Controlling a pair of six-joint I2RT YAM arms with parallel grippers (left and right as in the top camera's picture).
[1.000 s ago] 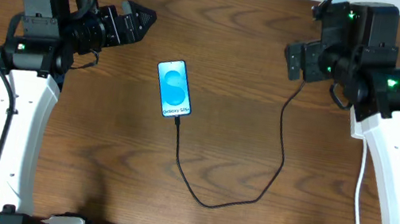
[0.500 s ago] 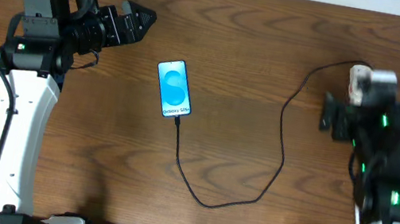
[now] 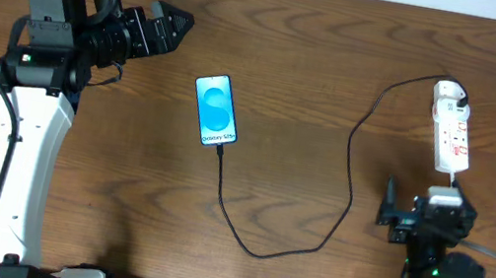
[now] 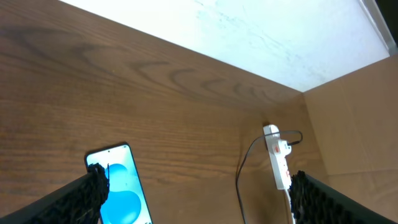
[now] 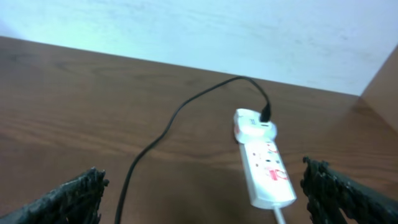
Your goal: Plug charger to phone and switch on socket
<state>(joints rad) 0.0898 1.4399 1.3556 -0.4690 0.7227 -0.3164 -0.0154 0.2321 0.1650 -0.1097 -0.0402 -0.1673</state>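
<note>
socket (image 3: 451, 129) is lying dead ahead of right gripper (image 5: 202, 180), long axis pointing away from it, cord end nearest; jaws are standing wide, gripping nothing; phone (image 3: 216, 110) is sitting well left of socket, charger (image 3: 350, 185) seemingly reaching it; left gripper (image 3: 178, 26), also open, is hovering much farther off

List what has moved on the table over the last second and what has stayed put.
The right gripper drew back from the far right corner to about the middle of the table's right side, open and empty. This uncovered the socket, which its arm had hidden. The left gripper, the phone and the charger, its tip at the phone's lower end, stayed as they were.
</note>
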